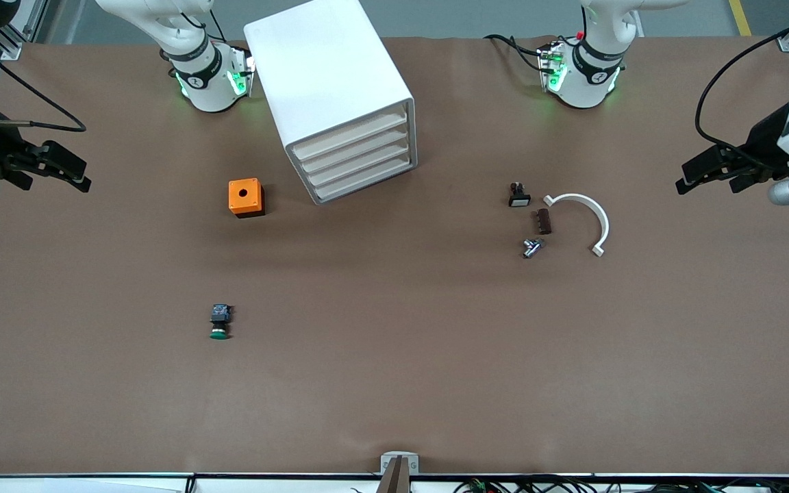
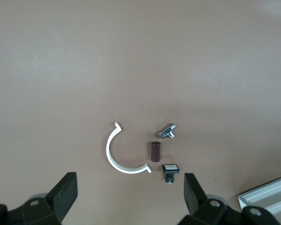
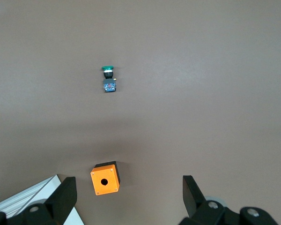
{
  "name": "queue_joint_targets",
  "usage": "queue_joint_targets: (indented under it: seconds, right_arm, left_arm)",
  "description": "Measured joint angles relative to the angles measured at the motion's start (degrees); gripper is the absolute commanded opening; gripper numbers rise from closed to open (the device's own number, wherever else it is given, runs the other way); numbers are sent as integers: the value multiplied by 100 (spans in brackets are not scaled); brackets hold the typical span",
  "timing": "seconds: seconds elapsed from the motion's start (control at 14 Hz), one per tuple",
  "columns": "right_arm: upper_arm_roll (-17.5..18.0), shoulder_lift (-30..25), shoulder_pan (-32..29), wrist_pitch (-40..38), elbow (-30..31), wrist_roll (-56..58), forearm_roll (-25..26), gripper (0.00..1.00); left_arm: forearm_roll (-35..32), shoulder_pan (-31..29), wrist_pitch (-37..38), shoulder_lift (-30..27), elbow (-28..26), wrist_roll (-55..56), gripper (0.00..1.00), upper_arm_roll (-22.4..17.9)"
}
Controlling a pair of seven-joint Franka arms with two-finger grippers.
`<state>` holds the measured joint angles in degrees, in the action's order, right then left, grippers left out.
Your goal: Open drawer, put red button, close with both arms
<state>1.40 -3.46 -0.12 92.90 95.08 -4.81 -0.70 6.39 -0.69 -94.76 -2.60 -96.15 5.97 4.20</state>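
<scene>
**Stock at hand: drawer cabinet shut, no red cap in sight**

- **Drawer cabinet (image 1: pixel 329 89):** white, four drawer fronts (image 1: pixel 360 161), all shut. It stands near the right arm's base. The fronts face the front camera, skewed toward the left arm's end of the table. You would have to pull along that skewed line, not straight at the camera.
- **Red button:** not found in any view, so you cannot place it from here. The only round-capped switch is the green-capped button (image 1: pixel 219 322). It lies toward the right arm's end, nearer to the front camera than the orange box (image 1: pixel 246 198). Its long axis runs toward the camera, cap end nearest it.
- **Right gripper (image 1: pixel 83 175):** raised over the right arm's end of the table, fingers (image 3: pixel 65 192) spread wide, holding nothing. Judged by position, it is the closer of the two to the cabinet and to the green-capped button.
- **Left gripper (image 1: pixel 682 178):** raised over the left arm's end of the table, fingers (image 2: pixel 194 190) wide, holding nothing. It is well apart from the cabinet.
- **Small parts, toward the left arm's end:**
  - white-capped switch (image 1: pixel 519 196)
  - brown cylinder (image 1: pixel 544 221)
  - metal fitting (image 1: pixel 531 247)
  - white curved bracket (image 1: pixel 590 216)

**Judgement:** the drawer comes first. Check for a red cap before you commit either arm to a pick.
</scene>
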Motion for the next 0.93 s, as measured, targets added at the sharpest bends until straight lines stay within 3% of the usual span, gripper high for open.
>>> queue_joint_targets:
  seconds: [0.57, 0.93]
  right_arm:
    - [-2, -1, 0, 12, 0, 8, 0, 100]
    - [-6, -2, 0, 17, 0, 101, 0, 100]
  left_arm:
    - [-57, -22, -29, 8, 155, 12, 100, 68]
    - [-275, -46, 141, 181, 548, 2, 100, 59]
